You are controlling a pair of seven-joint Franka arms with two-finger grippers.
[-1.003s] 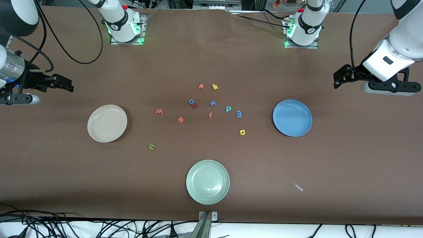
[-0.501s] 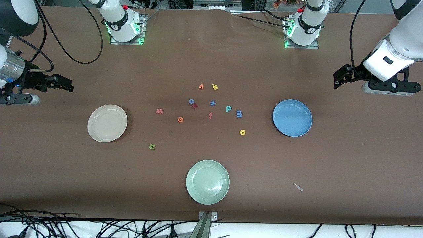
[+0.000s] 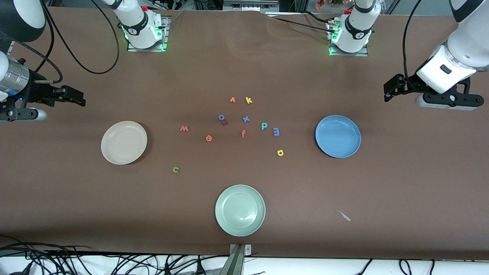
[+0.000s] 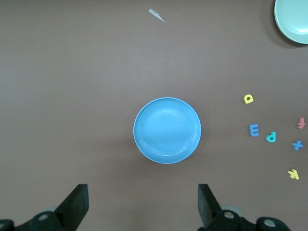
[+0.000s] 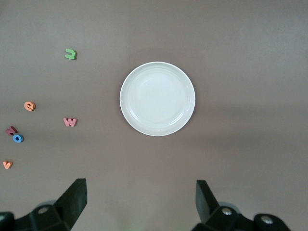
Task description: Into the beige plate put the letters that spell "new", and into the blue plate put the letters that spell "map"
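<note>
We see the table (image 3: 382,183) with wide bare cloth along the edge nearest the front camera and at both arms' ends. Two arms hang at those ends. The left gripper (image 4: 140,204) hovers near the blue plate (image 3: 337,136), farther from the camera, its jaws wide and holding nothing. The right gripper (image 5: 139,202) hovers likewise near the beige plate (image 3: 123,142), jaws wide, empty.

We count three plates, all empty: beige toward the right arm's end, blue toward the left arm's, and a green plate (image 3: 240,210) nearest the camera.

We count twelve letters, loosely grouped between the beige and blue plates. The w (image 3: 184,128), e (image 3: 208,138) and n (image 3: 175,169) lie toward the beige plate; the p (image 3: 264,125), m (image 3: 276,131) and a (image 3: 280,152) toward the blue. The k (image 3: 248,100), v (image 3: 232,100), x (image 3: 246,119), f (image 3: 243,133) and o (image 3: 221,117) sit between, a small red letter (image 3: 225,122) touching the o.

One pale scrap (image 3: 345,216) lies alone on open cloth.
</note>
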